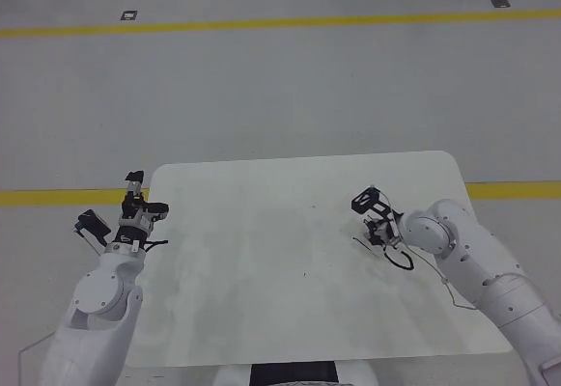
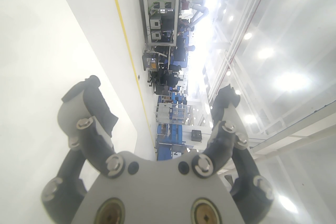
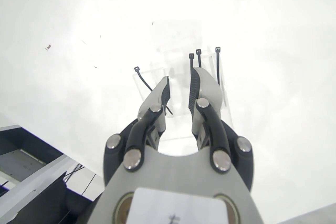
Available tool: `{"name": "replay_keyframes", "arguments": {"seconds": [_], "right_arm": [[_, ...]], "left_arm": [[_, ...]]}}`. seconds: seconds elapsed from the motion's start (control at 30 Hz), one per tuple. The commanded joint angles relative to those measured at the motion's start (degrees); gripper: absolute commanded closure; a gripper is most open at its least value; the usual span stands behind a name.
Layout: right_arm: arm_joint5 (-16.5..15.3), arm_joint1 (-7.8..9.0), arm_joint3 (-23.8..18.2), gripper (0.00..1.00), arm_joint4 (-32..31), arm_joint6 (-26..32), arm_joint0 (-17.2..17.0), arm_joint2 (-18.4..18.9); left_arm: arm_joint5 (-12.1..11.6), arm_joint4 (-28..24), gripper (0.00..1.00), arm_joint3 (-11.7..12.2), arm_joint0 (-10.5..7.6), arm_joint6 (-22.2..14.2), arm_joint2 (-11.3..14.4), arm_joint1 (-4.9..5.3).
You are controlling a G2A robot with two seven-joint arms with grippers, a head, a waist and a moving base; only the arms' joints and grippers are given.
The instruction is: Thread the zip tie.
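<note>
White tabletop point(image 1: 290, 289) spreads before the robot, with the left gripper point(image 2: 160, 84) at its left edge, jaws spread wide on nothing and pointed out toward a grey cabinet point(image 2: 160, 17) across the hall. Over the table's right side the right gripper point(image 3: 181, 73) hangs with jaws parted and nothing between them, close over a clear holder point(image 3: 178, 125). Four black zip ties point(image 3: 217, 49) lie on that holder, all but the leftmost straight, heads away from the wrist; one strap passes behind a finger point(image 3: 157, 96). Farther off, a yellow line point(image 1: 261, 21) crosses the grey floor
</note>
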Motion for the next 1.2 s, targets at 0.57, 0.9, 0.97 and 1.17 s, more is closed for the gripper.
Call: {"name": "replay_keyframes", "arguments": {"seconds": [0.57, 0.9, 0.97, 1.17], "right_arm": [[0.0, 0.42, -2.2, 0.81, -0.7, -0.9, -2.4, 3.1], [0.5, -0.13, -0.5, 0.85, 0.0, -0.9, -1.9, 2.6], [0.4, -0.26, 0.0, 0.85, 0.2, -0.9, -1.7, 2.5], [0.3, -0.64, 1.3, 0.84, 0.2, -0.9, -1.0, 2.1]], "left_arm": [[0.0, 0.0, 0.00, 0.0, 0.00, 0.0, 0.0, 0.00], [0.0, 0.0, 0.00, 0.0, 0.00, 0.0, 0.0, 0.00], [0.0, 0.0, 0.00, 0.0, 0.00, 0.0, 0.0, 0.00], [0.0, 0.0, 0.00, 0.0, 0.00, 0.0, 0.0, 0.00]]}}
